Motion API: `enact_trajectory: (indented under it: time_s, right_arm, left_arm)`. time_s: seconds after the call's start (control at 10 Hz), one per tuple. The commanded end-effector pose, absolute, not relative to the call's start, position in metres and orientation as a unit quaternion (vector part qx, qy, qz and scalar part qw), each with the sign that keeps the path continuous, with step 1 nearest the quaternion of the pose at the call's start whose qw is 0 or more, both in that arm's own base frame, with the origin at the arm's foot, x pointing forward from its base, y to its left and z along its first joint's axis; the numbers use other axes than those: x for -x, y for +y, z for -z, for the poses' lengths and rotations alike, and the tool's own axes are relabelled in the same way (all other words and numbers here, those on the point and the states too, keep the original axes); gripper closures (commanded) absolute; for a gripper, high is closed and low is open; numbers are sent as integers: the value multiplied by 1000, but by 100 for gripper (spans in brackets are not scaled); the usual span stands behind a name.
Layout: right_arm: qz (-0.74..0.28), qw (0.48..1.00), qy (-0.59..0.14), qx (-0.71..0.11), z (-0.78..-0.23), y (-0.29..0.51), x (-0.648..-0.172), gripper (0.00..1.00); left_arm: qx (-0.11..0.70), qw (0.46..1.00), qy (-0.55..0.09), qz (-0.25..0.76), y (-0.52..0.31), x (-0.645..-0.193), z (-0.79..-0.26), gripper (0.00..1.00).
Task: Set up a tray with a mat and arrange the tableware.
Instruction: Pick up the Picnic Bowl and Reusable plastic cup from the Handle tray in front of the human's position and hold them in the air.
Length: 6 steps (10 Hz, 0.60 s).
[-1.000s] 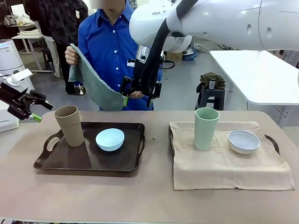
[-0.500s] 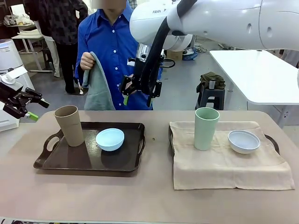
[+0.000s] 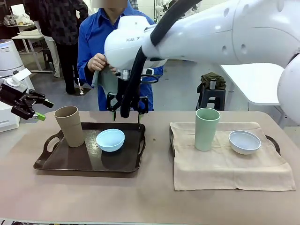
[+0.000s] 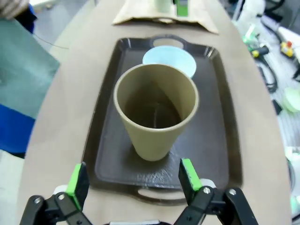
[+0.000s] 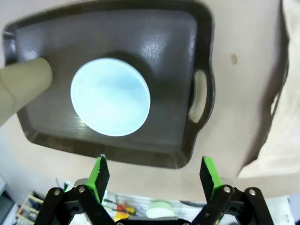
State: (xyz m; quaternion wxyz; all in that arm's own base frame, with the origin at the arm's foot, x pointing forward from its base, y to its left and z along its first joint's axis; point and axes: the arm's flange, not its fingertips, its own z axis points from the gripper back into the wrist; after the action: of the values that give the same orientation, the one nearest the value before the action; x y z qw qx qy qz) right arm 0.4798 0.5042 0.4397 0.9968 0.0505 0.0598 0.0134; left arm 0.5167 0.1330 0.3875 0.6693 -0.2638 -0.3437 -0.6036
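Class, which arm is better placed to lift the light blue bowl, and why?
Right: its open pincer hangs at the dark tray's far edge near the light blue bowl; the left pincer sits beyond the tan cup.

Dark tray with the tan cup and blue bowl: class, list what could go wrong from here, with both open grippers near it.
1. The tall tan cup stands right in front of the open left gripper; an off-centre approach could tip it onto the light blue bowl.
2. The open right gripper hangs over the dark tray's far edge, just in front of the person's hand holding a cloth; arm and hand could collide.
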Motion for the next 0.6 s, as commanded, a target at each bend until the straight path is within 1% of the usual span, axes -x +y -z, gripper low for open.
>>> enact_trajectory:
  time_s: [0.0,0.3,0.5]
  right_arm:
    - [9,999,35,-4,-438,500,-460,0]
    - [7,1000,4,15,-424,504,-450,0]
    - [-2,1000,0,13,-417,505,-454,0]
  left_arm:
    - [265,659,-368,600,127,-520,-376,0]
    - [292,644,-373,601,111,-532,-355,0]
    - [310,642,-346,610,106,-537,-344,0]
